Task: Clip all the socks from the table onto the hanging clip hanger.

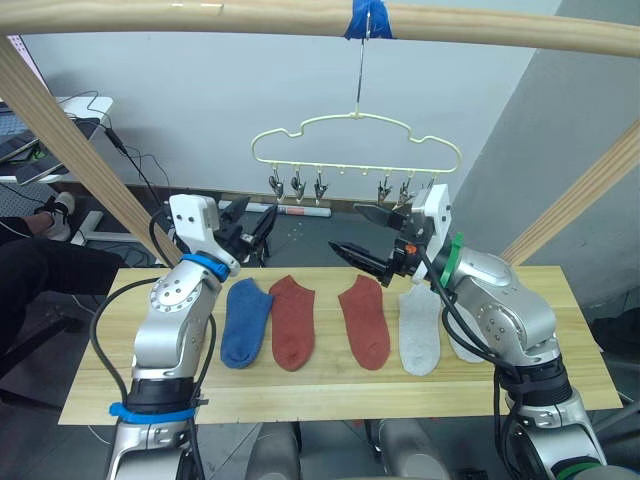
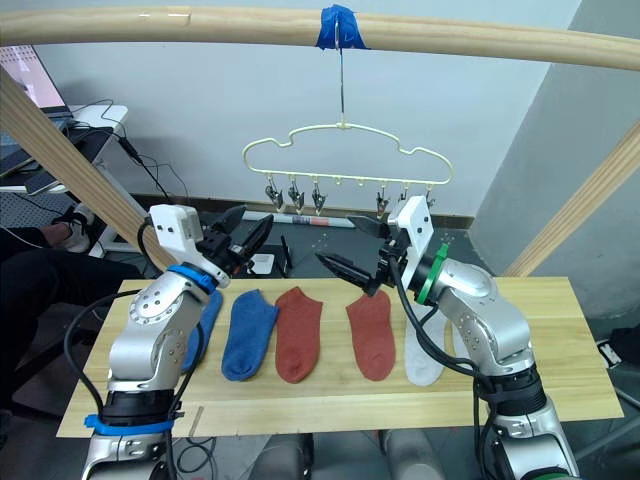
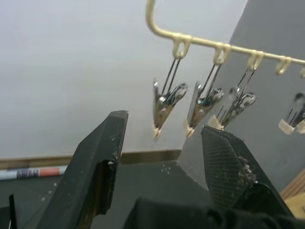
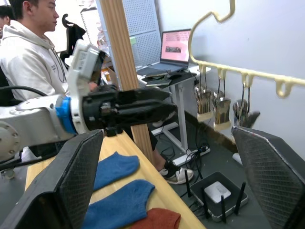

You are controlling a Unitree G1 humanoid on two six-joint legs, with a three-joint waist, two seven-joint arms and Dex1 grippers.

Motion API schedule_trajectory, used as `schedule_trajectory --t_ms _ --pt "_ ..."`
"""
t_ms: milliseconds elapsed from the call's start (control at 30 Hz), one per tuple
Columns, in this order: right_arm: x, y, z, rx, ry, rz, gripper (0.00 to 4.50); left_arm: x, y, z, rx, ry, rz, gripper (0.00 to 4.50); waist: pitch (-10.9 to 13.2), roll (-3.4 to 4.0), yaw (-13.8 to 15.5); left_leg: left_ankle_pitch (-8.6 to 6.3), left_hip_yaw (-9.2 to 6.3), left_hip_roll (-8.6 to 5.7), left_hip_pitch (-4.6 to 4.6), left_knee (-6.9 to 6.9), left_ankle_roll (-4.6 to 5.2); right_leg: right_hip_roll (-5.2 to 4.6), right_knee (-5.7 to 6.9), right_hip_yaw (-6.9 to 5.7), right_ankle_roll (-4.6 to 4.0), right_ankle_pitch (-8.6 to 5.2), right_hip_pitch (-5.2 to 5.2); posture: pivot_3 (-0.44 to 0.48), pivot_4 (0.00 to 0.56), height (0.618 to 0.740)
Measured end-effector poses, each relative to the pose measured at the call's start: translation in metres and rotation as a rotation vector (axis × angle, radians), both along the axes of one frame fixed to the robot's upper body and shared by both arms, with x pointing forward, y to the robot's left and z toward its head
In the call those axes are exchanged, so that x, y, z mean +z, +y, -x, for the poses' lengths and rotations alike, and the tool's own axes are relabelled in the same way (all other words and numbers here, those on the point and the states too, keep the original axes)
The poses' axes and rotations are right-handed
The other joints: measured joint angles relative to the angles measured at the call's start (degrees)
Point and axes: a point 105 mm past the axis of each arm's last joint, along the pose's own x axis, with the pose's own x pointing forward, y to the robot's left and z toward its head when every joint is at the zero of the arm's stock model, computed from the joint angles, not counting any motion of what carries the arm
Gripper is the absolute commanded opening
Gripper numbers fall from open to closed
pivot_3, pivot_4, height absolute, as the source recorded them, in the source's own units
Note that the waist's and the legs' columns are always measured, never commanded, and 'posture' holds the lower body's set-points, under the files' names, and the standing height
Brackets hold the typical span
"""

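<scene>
Six socks lie flat in a row on the table point(image 1: 330, 385) – blue socks point(image 2: 246, 334) at the robot's left, rust red socks point(image 1: 292, 322) mid, light grey socks point(image 1: 419, 329) at its right, partly behind the arm – none yet on the clip hanger point(image 1: 355, 135), which hangs from the beam above the table's far edge. Left gripper point(image 1: 249, 232) and right gripper point(image 1: 366, 236) hover above the socks, the left part open, the right spread wide, both empty. Socks look soft, light, floppy – probably best pinched at the cuff edge so that the hem feeds into a clip point(image 3: 164, 103).
</scene>
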Motion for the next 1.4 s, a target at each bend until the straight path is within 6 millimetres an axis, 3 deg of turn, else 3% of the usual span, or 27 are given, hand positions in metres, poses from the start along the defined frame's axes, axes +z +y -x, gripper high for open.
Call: schedule_trajectory --t_ms 900,1333,1400 --pt "0.006 -0.011 0.002 -0.057 -0.032 0.006 4.50 0.007 -0.004 -0.024 0.066 -0.073 0.031 2.72 0.00 0.00 -0.23 0.00 -0.05 0.00 -0.05 0.12 0.00 0.00 0.02 -0.04 0.02 0.01 0.01 -0.140 0.247 0.740" --pt "0.008 -0.006 0.007 -0.037 -0.033 0.012 4.50 0.010 -0.005 -0.032 0.077 -0.089 0.018 2.72 0.03 0.02 -0.43 0.00 -0.06 -0.01 -0.07 0.14 0.00 0.00 0.02 -0.04 0.03 0.02 0.01 -0.148 0.255 0.740" --pt "0.009 -0.006 0.008 -0.035 -0.037 0.012 4.50 0.010 -0.007 -0.032 0.073 -0.090 0.019 2.36 0.04 0.02 -0.56 0.00 -0.06 0.00 -0.09 0.14 0.00 0.00 0.01 -0.05 0.03 0.02 0.01 -0.149 0.256 0.740"
